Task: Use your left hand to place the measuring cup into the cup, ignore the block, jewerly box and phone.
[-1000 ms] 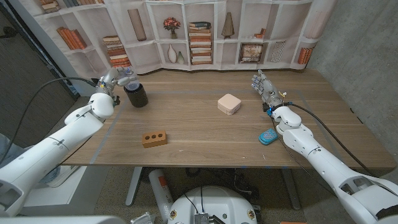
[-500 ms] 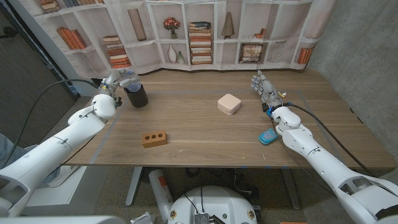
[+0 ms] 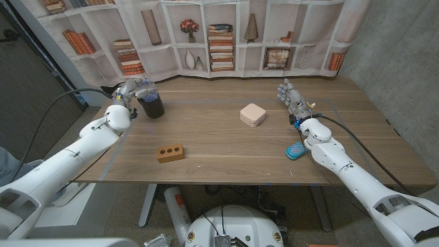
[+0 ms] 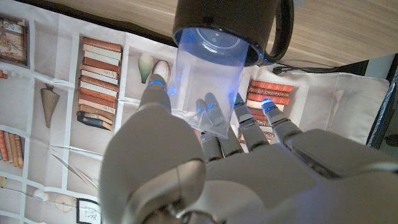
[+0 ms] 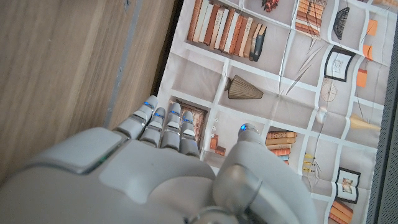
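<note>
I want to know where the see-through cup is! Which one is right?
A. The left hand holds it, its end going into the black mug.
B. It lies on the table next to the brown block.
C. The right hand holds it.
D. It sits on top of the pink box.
A. The left wrist view shows the left hand gripping the clear measuring cup, its far end inside the rim of the black cup.
</note>
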